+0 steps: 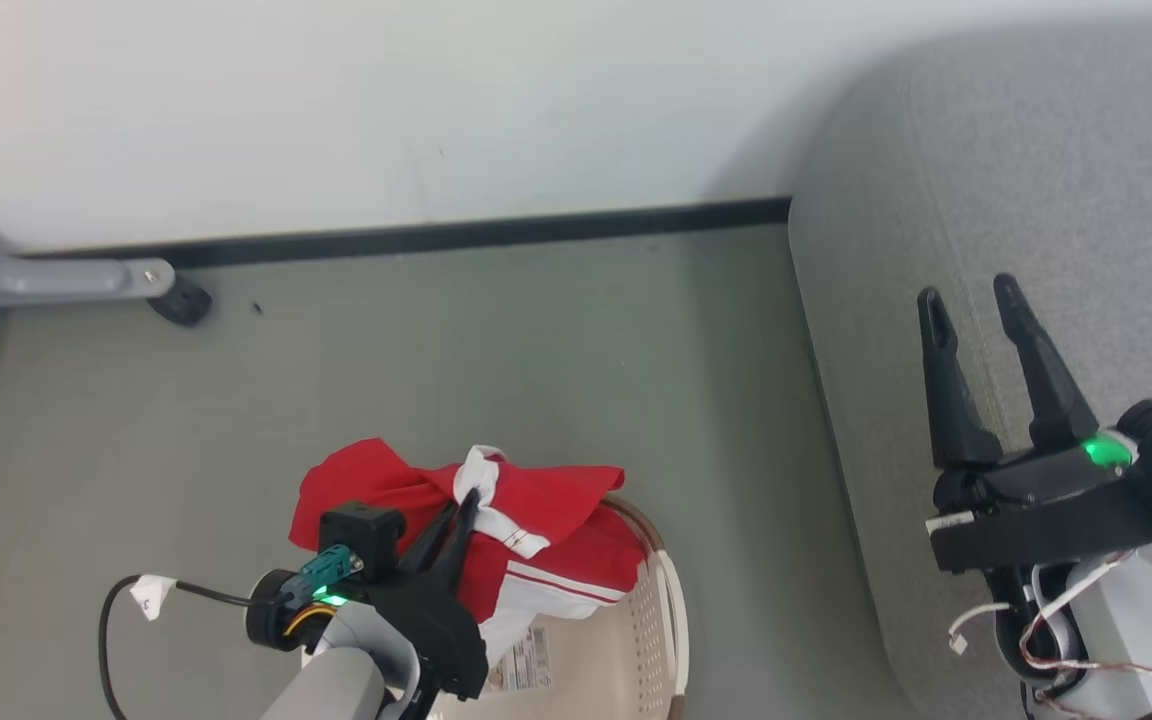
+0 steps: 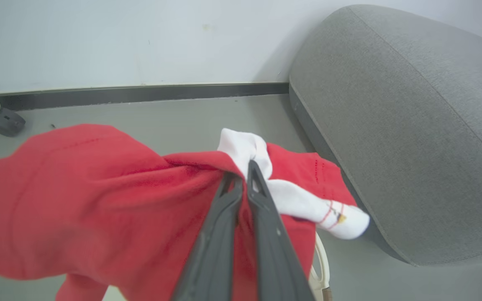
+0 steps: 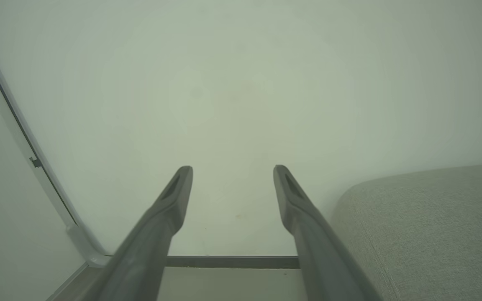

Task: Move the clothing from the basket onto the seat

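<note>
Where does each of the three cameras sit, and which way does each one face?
Head view: from the robot's head, down at the floor, basket and seat; left tool and right tool show.
Left wrist view: from the left wrist, along the shut left tool, at the clothing it grips.
Right wrist view: from the right wrist, along the open right tool, toward the wall.
Shared: all three show the seat and the baseboard.

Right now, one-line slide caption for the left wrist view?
Left gripper shut on the red-and-white garment over the basket rim, grey sofa alongside.
</note>
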You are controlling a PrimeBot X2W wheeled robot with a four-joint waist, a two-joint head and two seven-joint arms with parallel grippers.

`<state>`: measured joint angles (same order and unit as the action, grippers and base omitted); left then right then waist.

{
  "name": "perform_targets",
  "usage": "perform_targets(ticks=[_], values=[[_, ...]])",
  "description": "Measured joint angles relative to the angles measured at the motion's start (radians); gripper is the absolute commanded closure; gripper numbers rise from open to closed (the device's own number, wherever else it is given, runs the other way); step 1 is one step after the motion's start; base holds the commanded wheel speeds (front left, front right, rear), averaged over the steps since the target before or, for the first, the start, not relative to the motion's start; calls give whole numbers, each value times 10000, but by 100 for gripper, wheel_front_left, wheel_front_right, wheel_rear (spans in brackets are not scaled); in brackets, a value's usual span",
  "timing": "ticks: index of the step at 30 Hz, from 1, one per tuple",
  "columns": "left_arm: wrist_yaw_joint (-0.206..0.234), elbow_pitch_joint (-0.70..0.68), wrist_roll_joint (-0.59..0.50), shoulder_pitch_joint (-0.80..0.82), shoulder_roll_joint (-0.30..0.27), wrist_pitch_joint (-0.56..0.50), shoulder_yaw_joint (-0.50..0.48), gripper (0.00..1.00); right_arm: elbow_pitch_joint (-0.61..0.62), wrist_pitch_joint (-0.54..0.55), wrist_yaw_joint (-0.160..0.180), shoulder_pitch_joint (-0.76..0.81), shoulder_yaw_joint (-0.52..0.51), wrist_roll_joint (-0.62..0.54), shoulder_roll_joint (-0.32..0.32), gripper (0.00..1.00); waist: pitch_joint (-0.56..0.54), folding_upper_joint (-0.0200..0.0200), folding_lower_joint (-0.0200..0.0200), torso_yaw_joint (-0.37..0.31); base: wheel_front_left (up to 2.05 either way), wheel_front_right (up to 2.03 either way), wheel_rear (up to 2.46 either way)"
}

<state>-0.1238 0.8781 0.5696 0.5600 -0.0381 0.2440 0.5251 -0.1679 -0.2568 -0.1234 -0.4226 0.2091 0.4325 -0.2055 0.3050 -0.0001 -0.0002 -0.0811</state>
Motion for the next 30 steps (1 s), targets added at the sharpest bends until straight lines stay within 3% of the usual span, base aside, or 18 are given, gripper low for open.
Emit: perform_targets(ticks=[14, 30], values=[[-8, -2537, 105, -659, -560, 46, -73, 100, 86, 2, 0, 965, 370, 184, -6, 0, -1623, 0, 0, 407, 0, 0, 0], [-8, -4759, 98, -811, -901, 54, -171, 100, 171, 2, 0, 1523, 924, 468, -190, 0, -2215, 2, 2, 508, 0, 0, 0]])
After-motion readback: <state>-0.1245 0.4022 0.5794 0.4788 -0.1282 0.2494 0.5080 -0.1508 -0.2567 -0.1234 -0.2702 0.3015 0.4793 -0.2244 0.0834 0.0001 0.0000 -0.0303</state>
